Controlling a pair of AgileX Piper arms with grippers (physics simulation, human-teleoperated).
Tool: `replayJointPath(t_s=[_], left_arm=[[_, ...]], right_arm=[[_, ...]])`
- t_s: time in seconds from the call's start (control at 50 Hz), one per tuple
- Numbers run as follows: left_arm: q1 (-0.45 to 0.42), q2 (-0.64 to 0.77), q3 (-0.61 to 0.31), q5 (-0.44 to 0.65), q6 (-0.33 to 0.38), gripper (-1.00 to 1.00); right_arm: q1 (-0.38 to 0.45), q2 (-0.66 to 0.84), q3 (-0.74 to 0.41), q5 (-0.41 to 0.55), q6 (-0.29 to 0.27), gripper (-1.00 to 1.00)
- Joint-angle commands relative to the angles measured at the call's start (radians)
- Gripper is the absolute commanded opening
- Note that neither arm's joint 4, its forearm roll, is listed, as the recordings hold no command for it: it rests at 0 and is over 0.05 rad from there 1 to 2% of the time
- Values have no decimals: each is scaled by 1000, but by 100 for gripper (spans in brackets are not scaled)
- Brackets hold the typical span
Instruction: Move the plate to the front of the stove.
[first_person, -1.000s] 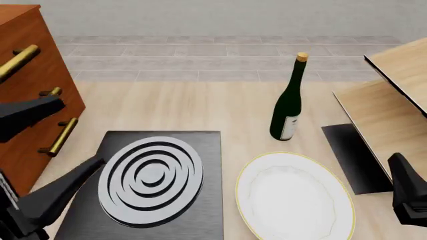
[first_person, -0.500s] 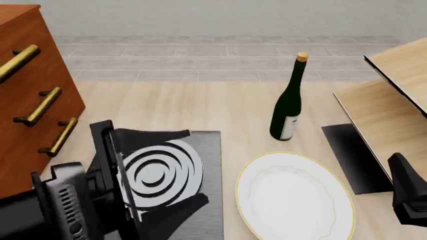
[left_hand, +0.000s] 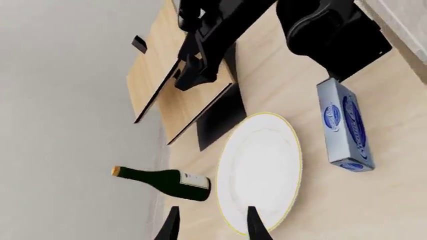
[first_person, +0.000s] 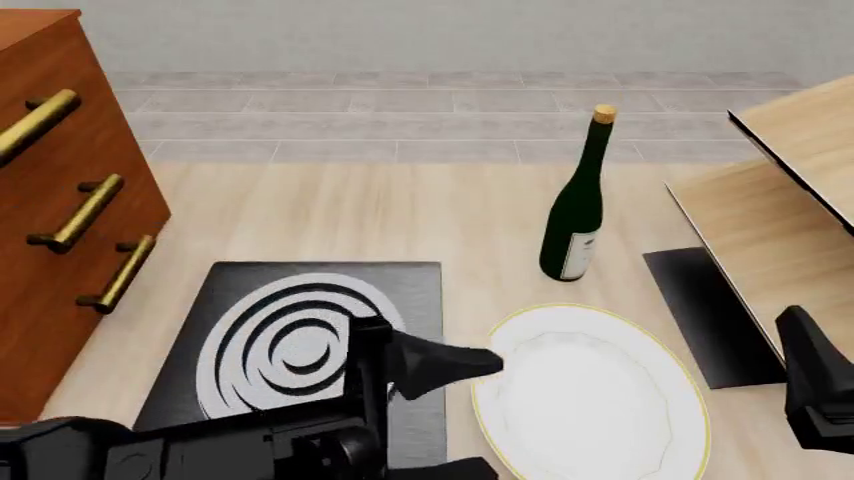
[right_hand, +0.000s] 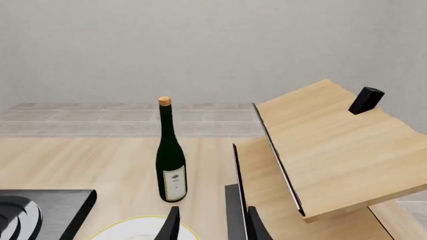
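Left tool (first_person: 461, 415) has swung rightward to plate (first_person: 594, 400) edge

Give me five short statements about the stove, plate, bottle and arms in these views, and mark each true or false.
1. The plate lies on the table to the right of the stove, not on it. True.
2. The bottle lies on its side. False: it stands upright, beyond the plate.
3. The left gripper reaches over the stove toward the plate's near-left rim. True.
4. The plate rests on the ring burner. False: the burner carries nothing; only the left arm crosses above it.
5. The right gripper holds the plate. False: its jaws are apart with nothing between them, at the table's right edge.
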Motion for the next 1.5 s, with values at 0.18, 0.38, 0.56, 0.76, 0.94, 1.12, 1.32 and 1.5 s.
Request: replayJointPath(t_s=[0.18, 0.38, 0.56, 0.76, 0.94, 1.12, 1.32, 1.5], left_arm=[[-46, 183, -35, -40, 71, 100], [-57, 263, -21, -101, 105, 100], [-56, 324, -13, -152, 119, 100], [-51, 406, -22, -214, 118, 100], [-56, 472, -43, -248, 112, 100], [-54, 524, -53, -287, 110, 100], [-39, 594, -53, -359, 126, 100], [-23, 628, -67, -380, 127, 100]], right_arm=[[0, 0, 0, 0, 0, 100], [0, 0, 0, 0, 0, 100], [0, 0, 0, 0, 0, 100], [0, 0, 0, 0, 0, 100], [0, 0, 0, 0, 0, 100], [0, 0, 0, 0, 0, 100], [0, 0, 0, 0, 0, 100], [0, 0, 0, 0, 0, 100]])
